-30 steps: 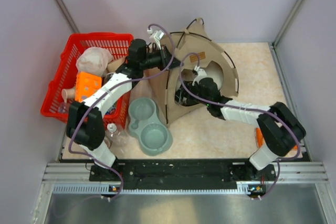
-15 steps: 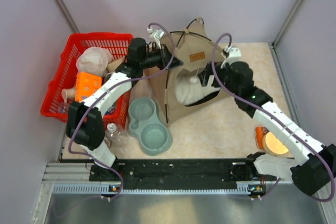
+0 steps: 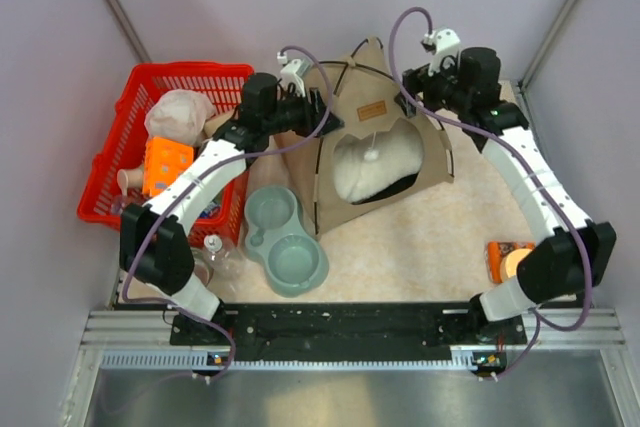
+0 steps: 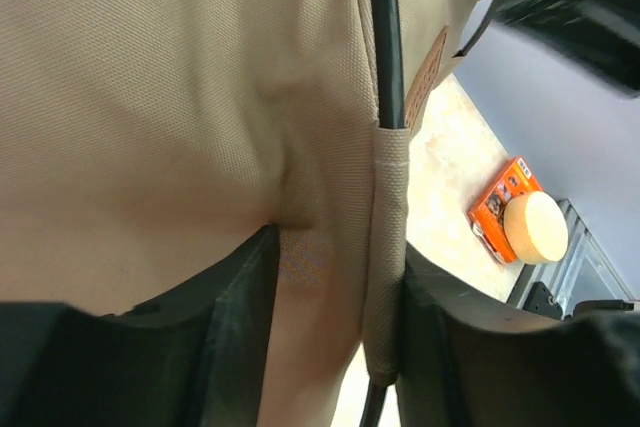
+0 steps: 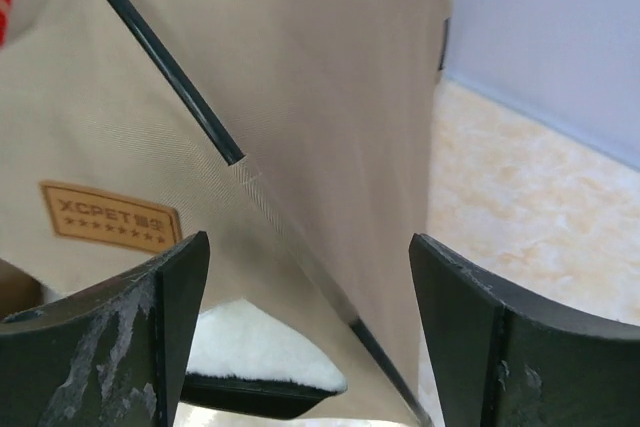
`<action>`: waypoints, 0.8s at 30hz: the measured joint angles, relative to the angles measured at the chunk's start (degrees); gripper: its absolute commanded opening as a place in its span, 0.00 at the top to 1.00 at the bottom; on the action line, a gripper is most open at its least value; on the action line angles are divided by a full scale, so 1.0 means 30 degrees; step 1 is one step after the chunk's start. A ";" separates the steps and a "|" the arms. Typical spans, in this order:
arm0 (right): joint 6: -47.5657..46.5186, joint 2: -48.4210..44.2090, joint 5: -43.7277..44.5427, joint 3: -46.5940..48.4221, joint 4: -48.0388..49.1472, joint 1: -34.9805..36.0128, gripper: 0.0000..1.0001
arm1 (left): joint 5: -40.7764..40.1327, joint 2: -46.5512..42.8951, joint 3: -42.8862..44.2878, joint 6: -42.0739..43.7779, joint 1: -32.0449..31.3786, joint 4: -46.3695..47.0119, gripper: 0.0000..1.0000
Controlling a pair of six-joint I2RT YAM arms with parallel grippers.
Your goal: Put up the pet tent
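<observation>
The tan pet tent (image 3: 385, 147) stands upright in the middle of the table. Its doorway faces the front, with the white pompom (image 3: 372, 155) hanging in it and a fluffy cushion (image 3: 375, 175) inside. My left gripper (image 3: 305, 107) is at the tent's upper left edge. In the left wrist view its fingers stand apart, open (image 4: 338, 247), with a fabric seam and pole sleeve (image 4: 388, 247) loose between them. My right gripper (image 3: 418, 99) hovers open (image 5: 310, 247) over the tent's right slope (image 5: 300, 77), near the brown label (image 5: 110, 217), with nothing in it.
A red basket (image 3: 120, 137) holding several items stands at the left. In front of the tent sit a grey double bowl (image 3: 280, 242) and a clear bottle (image 3: 218, 252). An orange pack with a round disc (image 3: 510, 259) lies at the right front. Walls close in the back and sides.
My right arm drew out of the doorway and swung up to the tent's upper right. The tent stands much as before, with the cushion inside. My left jaws have spread apart on the seam.
</observation>
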 measured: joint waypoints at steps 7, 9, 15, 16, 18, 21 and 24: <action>-0.1056 0.3228 -0.1581 0.1945 -0.2157 -0.0087 0.58 | -0.0984 -0.0736 -0.0073 0.0386 0.0000 -0.0073 0.89; -0.1246 0.3133 -0.1625 0.1945 -0.2455 -0.0073 0.75 | -0.0896 -0.0750 -0.0066 0.0415 -0.0029 -0.0051 0.99; -0.2346 0.1923 -0.0729 0.1734 -0.3344 -0.0073 0.97 | 0.0568 0.0597 0.1865 0.0801 -0.0066 -0.0291 1.00; -0.2484 0.1552 -0.0481 0.1683 -0.3701 -0.0080 0.97 | 0.0831 0.0984 0.2368 0.0882 -0.0087 -0.0270 1.00; -0.2550 0.0714 0.0022 0.1625 -0.4357 -0.0073 0.97 | 0.1224 0.1486 0.2958 0.0962 -0.0117 -0.0204 1.00; -0.2506 -0.0678 0.1188 0.1326 -0.5071 -0.0080 0.97 | 0.1982 0.2200 0.3752 0.0969 -0.0423 0.0087 0.99; -0.2463 -0.1923 0.2885 0.0597 -0.5421 -0.0080 0.94 | 0.2572 0.3242 0.4947 0.0838 -0.0889 0.0372 0.98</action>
